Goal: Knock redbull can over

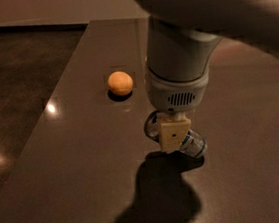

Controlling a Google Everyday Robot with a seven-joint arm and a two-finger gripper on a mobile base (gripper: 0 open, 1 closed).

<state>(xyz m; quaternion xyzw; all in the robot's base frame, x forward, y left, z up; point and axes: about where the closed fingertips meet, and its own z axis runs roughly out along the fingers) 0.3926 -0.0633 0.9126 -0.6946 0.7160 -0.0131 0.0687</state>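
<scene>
The gripper point(175, 135) hangs low over the dark bench point(85, 165), at the end of the thick grey-white arm point(179, 63) that comes down from the upper right. Its pale beige front piece sits right in front of the redbull can point(194, 145). The can is tipped far over and runs slantwise behind that piece — shiny top end poking out to the left, blue-patched body sticking out at the lower right. Can and gripper look to be touching. Whether the fingers are spread or pressed together cannot be told. An orange ball point(120, 83) rests on the bench up and to the left, well apart from the can. The arm's shadow point(154, 197) spreads across the bench below the gripper.
</scene>
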